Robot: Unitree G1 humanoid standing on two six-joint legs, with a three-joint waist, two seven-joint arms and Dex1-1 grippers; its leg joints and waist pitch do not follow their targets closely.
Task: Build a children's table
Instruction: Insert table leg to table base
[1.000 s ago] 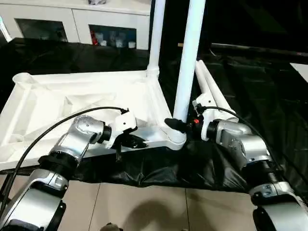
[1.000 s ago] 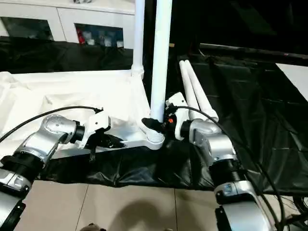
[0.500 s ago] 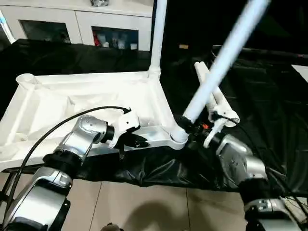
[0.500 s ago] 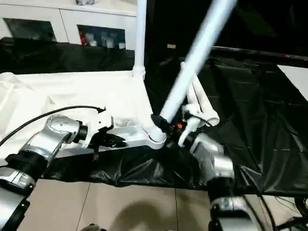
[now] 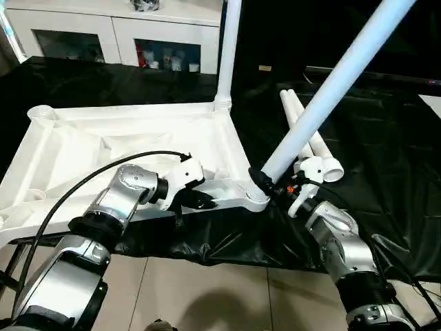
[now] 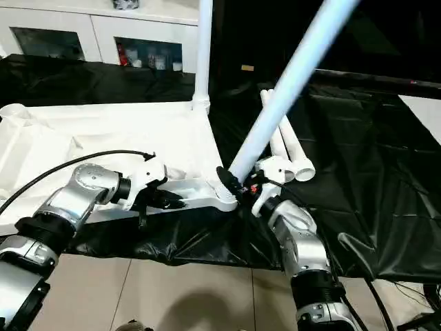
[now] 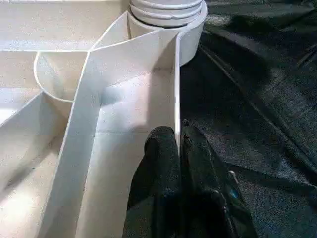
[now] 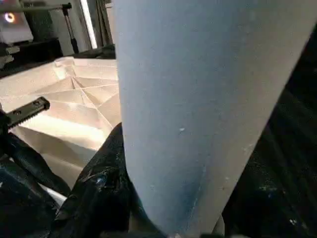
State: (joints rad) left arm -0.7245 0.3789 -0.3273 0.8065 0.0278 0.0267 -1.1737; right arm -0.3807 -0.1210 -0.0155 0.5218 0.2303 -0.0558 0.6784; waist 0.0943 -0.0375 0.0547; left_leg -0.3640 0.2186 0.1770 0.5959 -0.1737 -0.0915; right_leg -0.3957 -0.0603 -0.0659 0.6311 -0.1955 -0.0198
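In front of me is a big work table (image 5: 386,138) with a shiny black cover (image 5: 227,241) on it. The cover is crinkly and hangs over the near edge. Under it I see a floor (image 5: 207,296) of pale tiles. Far away on the left stands a white cabinet (image 5: 110,27) with glass doors. Small red and white things (image 5: 162,58) sit inside. The far right is dark.

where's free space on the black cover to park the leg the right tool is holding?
Free: the black cover right of the two loose legs, out to its right edge. Crowded: the near corner socket, where the right tool grips the tilted leg; the tabletop fills the left.
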